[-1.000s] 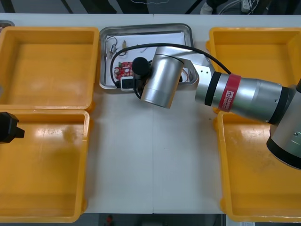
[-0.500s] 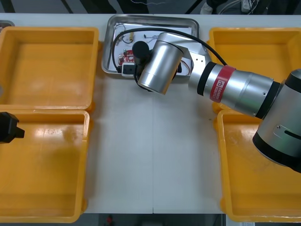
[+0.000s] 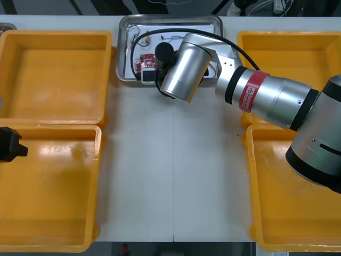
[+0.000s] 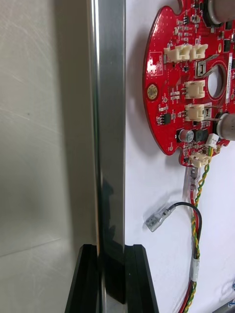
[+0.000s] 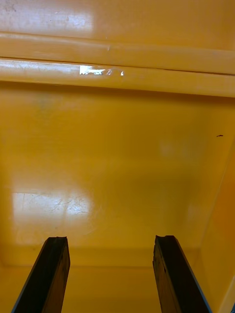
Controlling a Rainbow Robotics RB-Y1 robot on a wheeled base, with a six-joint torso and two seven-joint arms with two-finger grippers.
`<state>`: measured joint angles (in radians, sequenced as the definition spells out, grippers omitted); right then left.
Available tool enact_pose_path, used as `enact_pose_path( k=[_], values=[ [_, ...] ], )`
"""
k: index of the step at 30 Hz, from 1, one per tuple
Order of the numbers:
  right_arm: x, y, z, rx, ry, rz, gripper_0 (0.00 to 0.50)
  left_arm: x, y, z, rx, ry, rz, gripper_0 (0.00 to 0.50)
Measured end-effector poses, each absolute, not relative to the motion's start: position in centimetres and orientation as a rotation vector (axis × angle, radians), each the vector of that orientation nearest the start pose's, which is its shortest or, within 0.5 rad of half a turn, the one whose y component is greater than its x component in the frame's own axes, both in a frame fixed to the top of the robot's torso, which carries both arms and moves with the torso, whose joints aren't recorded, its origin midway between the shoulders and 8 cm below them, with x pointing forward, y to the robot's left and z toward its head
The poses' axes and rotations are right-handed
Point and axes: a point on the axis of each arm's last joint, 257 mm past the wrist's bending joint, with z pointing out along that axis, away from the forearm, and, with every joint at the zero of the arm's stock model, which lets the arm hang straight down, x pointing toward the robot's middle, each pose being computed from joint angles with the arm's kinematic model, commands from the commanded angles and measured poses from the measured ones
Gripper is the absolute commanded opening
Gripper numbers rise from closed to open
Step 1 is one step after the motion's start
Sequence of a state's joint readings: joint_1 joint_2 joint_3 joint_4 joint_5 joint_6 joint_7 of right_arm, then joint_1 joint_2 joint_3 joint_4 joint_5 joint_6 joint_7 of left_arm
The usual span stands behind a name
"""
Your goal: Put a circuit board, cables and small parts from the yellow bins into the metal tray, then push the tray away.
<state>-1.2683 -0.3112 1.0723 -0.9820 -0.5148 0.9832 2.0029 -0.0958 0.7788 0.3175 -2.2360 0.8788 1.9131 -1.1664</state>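
Between the 2 far bins (image 3: 53,74), right fingers (image 4: 139,279) clamp tray rim (image 4: 108,122) (board (image 4: 186,83) inside); left fingers (image 5: 51,274) apart.

Light table (image 3: 160,176), thin central seam (image 3: 173,213).

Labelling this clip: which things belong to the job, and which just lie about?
In the job: right gripper, fingers shut on the rim of the metal tray; circuit board; red and yellow cable.
Idle: left gripper, open over a yellow bin.

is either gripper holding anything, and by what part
The right gripper pinches the metal tray by its near rim. The left gripper, open over a yellow bin, holds nothing.
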Motion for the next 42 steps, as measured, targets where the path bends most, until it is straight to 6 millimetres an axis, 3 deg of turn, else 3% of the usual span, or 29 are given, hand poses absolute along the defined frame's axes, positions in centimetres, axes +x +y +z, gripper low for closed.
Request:
enact_pose_path(
  k=[13, 26, 27, 28, 29, 31, 37, 42],
  values=[
    [66.1, -2.5, -17.8, -1.639, 1.703, -0.721, 0.0, 35.3, 36.8, -17.9, -0.135, 2.714, -0.031, 0.5],
    [66.5, -2.6, -17.5, -1.625, 1.717, -0.715, 0.0, 35.3, 36.8, -17.9, -0.135, 2.714, -0.031, 0.5],
    [66.5, -2.6, -17.5, -1.626, 1.717, -0.715, 0.052, 35.3, 36.8, -17.9, -0.135, 2.714, -0.031, 0.5],
    [66.5, -2.6, -17.5, -1.626, 1.717, -0.716, 0.225, 35.3, 36.8, -17.9, -0.135, 2.714, -0.031, 0.5],
    [66.5, -2.6, -17.5, -1.626, 1.716, -0.716, 0.29, 35.3, 36.8, -17.9, -0.135, 2.714, -0.031, 0.5],
    [66.5, -2.6, -17.5, -1.627, 1.717, -0.716, 0.5, 35.3, 36.8, -17.9, -0.135, 2.714, -0.031, 0.5],
    [66.4, -3.1, -17.4, -1.617, 1.753, -0.714, 0.5, 35.3, 36.8, -17.9, -0.135, 2.714, -0.031, 0.5],
    [64.7, -4.1, -16.9, -1.63, 1.865, -0.712, 0.5, 35.3, 36.8, -17.9, -0.135, 2.714, -0.031, 0.5]
  ],
)
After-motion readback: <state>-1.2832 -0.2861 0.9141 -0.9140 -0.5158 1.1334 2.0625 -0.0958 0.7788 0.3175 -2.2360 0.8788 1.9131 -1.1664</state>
